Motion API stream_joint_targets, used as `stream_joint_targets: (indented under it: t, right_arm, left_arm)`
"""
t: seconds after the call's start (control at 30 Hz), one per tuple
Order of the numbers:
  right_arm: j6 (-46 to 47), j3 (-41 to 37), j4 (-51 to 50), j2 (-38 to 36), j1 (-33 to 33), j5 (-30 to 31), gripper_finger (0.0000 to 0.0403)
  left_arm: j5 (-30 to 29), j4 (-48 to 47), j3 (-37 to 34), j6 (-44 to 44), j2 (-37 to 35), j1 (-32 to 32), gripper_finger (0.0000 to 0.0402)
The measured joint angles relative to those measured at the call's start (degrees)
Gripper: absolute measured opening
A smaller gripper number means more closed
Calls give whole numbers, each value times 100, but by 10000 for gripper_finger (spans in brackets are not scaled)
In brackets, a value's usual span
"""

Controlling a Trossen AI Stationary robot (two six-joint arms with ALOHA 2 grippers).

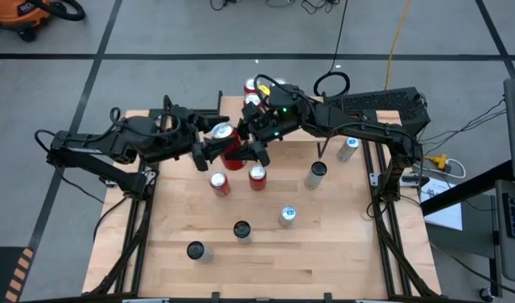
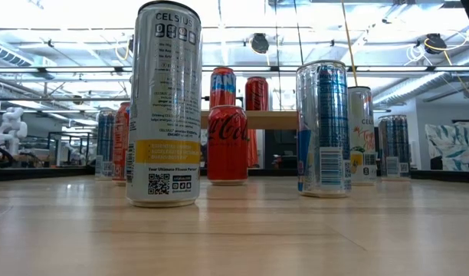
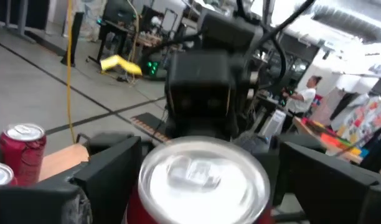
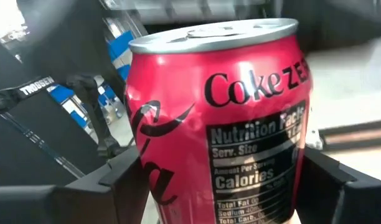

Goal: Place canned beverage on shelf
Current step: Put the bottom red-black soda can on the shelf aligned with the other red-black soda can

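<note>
Well, from above I start at the table's (image 1: 342,261) left edge, where the left arm reaches in over the corner. The left claw (image 1: 209,151) hangs above the far middle of the table. On its wrist camera its fingers (image 3: 109,171) stand wide on either side of the can's silver top, with a sliver of air on one side, so it is not pinching anything.

The can (image 1: 222,132), a red Coke Zero, sits between the two claws with its top turned toward the left arm. The right claw (image 1: 253,150) has it: on the right wrist camera both fingers (image 4: 119,180) press against the can's sides.

The shelf (image 1: 230,105) lies just beyond the claws at the table's far edge. Three red cans (image 1: 252,93) already stand on it under the right arm, and its left part shows bare wood. At table height its top (image 2: 277,119) shows as a thin strip behind the standing cans.

There is little room under the claws, where two red cans (image 1: 220,183) stand close below them. Further right, a silver can (image 1: 315,174) stands alone, and another (image 1: 348,147) is near the right edge. The near half is roomier, with only three cans (image 1: 241,229) spread across it and a clear near-right corner.
</note>
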Motion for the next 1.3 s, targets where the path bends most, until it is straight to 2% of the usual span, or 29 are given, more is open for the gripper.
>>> stream_joint_targets:
  t: [0.17,0.43,0.57,0.77,0.83,1.0,1.17,1.3]
  right_arm:
    - [12,-11,-79,-77,-136,-235,278]
    - [-268,-10,-201,-521,-548,-1045,278]
    - [-557,-4,-701,-854,-888,-1321,279]
    - [-1251,-6,-1894,-1291,-1390,-1308,279]
    - [-1295,-165,-2016,-1451,-1501,-1316,279]
    - [-1256,-1247,-1758,-2120,-1568,-1326,279]
    - [-751,-3107,-513,-2975,-1692,-1333,279]
    - [-382,-4507,704,-3572,-1809,-1023,279]
  left_arm:
    - [-183,-21,4,4,-83,2,385]
    - [-385,-88,4,11,-263,0,386]
    - [-424,-262,2,8,-297,0,386]
    - [-437,-342,0,0,-290,0,386]
    - [-437,-415,0,-2,-292,0,386]
    - [-450,-441,-2,-90,-290,2,386]
    - [-480,-593,-2,-312,-290,2,386]
    - [-483,-707,-4,-448,-286,2,386]
